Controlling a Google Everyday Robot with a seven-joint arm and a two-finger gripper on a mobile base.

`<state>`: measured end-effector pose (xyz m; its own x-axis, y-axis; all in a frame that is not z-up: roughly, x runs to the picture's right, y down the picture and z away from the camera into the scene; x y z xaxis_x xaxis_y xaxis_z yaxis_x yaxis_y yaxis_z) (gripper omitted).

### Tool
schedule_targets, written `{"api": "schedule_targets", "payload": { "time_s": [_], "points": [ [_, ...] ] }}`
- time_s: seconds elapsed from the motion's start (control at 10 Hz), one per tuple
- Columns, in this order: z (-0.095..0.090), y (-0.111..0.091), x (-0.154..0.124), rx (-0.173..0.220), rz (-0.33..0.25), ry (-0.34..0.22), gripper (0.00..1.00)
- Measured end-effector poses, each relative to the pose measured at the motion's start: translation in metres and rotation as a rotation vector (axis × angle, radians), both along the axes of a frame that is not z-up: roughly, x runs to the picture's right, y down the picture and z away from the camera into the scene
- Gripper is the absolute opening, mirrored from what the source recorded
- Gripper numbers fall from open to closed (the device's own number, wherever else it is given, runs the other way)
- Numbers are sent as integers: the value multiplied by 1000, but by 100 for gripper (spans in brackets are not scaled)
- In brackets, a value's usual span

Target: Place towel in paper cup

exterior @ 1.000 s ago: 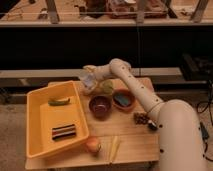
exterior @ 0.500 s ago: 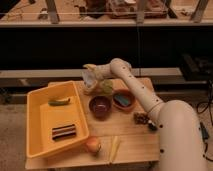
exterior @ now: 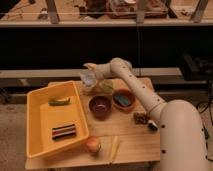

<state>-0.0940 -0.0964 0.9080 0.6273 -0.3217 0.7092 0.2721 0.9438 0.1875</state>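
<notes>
You get one view only, from high behind the arm's base, looking down and forward across the table [exterior: 135, 137] towards the far shelves; the gripper [exterior: 90, 67] hangs mid-frame above the table's far edge.

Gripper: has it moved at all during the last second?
No, not noticeably. The gripper sits in the same spot as before, behind and left of the maroon bowl, just past the far right corner of the tray.
</notes>
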Motion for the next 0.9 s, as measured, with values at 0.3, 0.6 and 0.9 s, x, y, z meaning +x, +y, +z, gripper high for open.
{"api": "schedule_targets", "payload": {
  "time_s": [0.3,0.6,0.9],
  "points": [
    [-5,-6,3,36,2,13,80],
    [-7,-5,19,57,19,57,80],
    [-4,5,33,49,14,79,80]
  ]
}}
